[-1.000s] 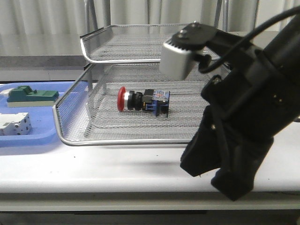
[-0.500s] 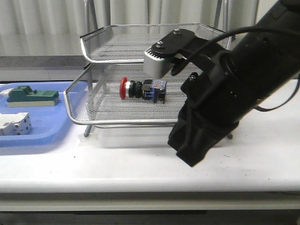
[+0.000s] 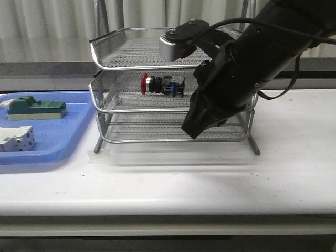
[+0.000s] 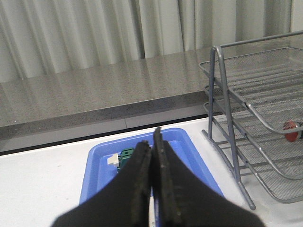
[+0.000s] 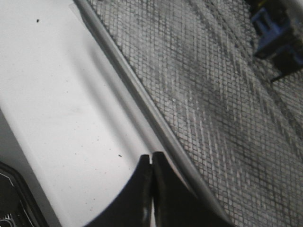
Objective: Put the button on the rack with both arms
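The button, red cap to the left, lies on its side in the middle tier of the silver wire rack. My right gripper is shut and empty, low in front of the rack, right of the button. In the right wrist view its tips sit beside a tier's front rim, with the button's blue body on the mesh beyond. My left gripper is shut and empty above the blue tray. It is out of the front view. The rack and the button's red cap show in the left wrist view.
A flat blue tray lies left of the rack with a green block and a white block in it. The green block also shows past the left fingers. The right arm's bulk covers the rack's right half.
The middle tier with the button has slid back from its pulled-out place into the rack. My right arm has moved away from the camera along with it.
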Motion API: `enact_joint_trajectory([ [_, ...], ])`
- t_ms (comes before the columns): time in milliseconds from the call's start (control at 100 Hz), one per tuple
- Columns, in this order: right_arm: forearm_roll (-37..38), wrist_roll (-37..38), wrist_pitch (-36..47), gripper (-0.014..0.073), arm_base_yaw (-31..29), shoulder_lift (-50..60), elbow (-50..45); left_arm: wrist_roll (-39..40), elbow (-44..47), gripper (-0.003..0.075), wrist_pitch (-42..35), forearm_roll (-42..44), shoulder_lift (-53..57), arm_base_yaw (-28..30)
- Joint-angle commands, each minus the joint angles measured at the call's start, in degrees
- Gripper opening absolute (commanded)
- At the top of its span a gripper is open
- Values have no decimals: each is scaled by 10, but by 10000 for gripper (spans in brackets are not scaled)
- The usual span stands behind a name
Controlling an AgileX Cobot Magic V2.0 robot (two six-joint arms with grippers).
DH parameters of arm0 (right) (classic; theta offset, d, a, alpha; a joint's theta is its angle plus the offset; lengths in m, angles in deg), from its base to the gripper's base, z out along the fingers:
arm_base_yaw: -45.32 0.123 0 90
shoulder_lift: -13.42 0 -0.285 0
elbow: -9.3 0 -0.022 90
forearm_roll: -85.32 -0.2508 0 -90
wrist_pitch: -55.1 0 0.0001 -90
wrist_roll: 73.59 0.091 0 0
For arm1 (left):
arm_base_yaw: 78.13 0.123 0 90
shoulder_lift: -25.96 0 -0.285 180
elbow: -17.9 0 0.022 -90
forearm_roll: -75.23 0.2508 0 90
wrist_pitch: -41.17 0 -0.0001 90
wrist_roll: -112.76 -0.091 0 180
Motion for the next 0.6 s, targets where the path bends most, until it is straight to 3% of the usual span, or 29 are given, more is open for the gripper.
enact_joint_trajectory([
  [0,-2,0,-12,-67,-4,26,18,6,-16,-20,-44,-6,-4,1],
  [340,8,106,-97,-60,-13,106,18,6,-16,-20,-44,-6,-4,1],
  [590,62,230,-187,-60,-100,194,18,6,-16,-20,-44,-6,-4,1],
])
